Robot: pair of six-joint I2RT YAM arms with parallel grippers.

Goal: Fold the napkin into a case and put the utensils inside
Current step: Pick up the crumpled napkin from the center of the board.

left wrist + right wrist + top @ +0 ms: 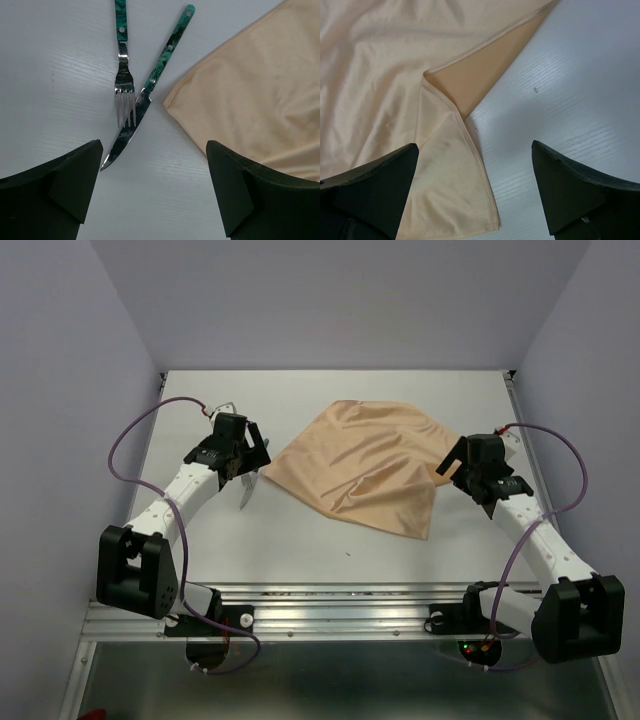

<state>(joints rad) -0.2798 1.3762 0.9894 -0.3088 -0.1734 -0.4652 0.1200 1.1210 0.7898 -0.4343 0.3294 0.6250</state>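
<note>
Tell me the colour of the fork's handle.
The fork handle is marbled dark green-teal; left wrist view shows it best.

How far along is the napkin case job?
Done: nothing. The napkin lies unfolded and wrinkled, one corner flipped over. In hand: nothing; the left gripper hangs open above the fork and knife, the right gripper open over that flipped corner. Left: fold it, then tuck both pieces in.
</note>
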